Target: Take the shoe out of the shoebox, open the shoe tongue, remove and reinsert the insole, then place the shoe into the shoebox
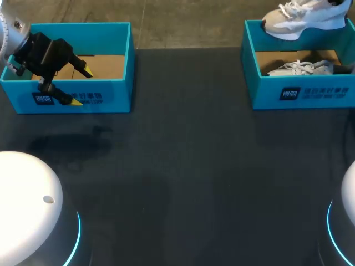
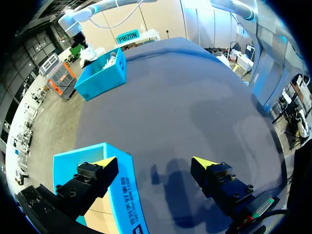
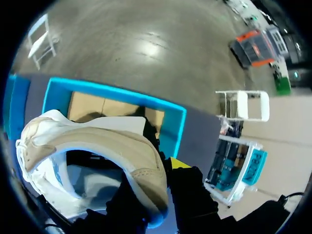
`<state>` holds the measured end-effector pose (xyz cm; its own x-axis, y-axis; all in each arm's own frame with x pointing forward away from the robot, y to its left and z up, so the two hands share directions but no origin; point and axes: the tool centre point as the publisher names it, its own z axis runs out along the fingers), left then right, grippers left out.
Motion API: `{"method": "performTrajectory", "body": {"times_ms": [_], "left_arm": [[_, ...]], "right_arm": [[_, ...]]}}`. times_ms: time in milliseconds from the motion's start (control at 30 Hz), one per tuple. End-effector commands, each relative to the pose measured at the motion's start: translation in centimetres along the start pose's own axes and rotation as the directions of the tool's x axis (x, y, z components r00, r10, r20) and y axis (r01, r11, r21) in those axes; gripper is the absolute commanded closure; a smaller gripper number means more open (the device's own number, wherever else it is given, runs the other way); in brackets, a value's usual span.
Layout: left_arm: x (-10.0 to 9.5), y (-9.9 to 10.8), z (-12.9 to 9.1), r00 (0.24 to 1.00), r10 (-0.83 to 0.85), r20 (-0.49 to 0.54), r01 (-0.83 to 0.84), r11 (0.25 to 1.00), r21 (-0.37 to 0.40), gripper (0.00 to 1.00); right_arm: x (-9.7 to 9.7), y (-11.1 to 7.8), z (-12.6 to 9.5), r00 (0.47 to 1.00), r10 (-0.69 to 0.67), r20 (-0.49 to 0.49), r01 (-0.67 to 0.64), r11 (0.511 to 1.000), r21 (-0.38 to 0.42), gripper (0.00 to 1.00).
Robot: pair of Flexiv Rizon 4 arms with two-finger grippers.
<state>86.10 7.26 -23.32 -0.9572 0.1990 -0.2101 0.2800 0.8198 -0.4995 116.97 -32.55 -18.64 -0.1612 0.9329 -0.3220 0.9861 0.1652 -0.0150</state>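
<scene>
Over at the far right, a white shoe [image 1: 302,19] hangs above the far wall of the right shoebox [image 1: 302,91], its heel end pinched in the right gripper [image 3: 163,178]. Another shoe [image 1: 299,67] lies inside that box. Far left, the left gripper [image 1: 80,86] hovers over the near wall of the left shoebox [image 1: 111,33], fingers spread and holding nothing.

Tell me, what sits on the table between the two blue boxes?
Nothing: the head view shows only bare dark table between the left shoebox and the right shoebox.
</scene>
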Motion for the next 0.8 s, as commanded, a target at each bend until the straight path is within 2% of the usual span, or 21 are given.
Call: {"method": "performTrajectory", "body": {"times_ms": [33,167,267,800], "left_arm": [[-0.1,0.0,0.0,1.0,0.0,-0.002,0.0,1.0,-0.004,0.0],[-0.1,0.0,0.0,1.0,0.0,-0.002,0.0,1.0,-0.004,0.0],[-0.1,0.0,0.0,1.0,0.0,-0.002,0.0,1.0,-0.004,0.0],[-0.1,0.0,0.0,1.0,0.0,-0.002,0.0,1.0,-0.004,0.0]], "right_arm": [[-0.2,-1.3,-0.3,0.948,0.307,0.079,-0.306,0.952,-0.025,1.0],[-0.5,-2.0,-0.2,0.941,0.316,0.118,-0.318,0.948,-0.006,1.0],[-0.8,-2.5,0.0,0.956,0.254,0.146,-0.258,0.966,0.008,1.0],[-0.8,-2.5,0.0,0.956,0.254,0.146,-0.258,0.966,0.008,1.0]]}}
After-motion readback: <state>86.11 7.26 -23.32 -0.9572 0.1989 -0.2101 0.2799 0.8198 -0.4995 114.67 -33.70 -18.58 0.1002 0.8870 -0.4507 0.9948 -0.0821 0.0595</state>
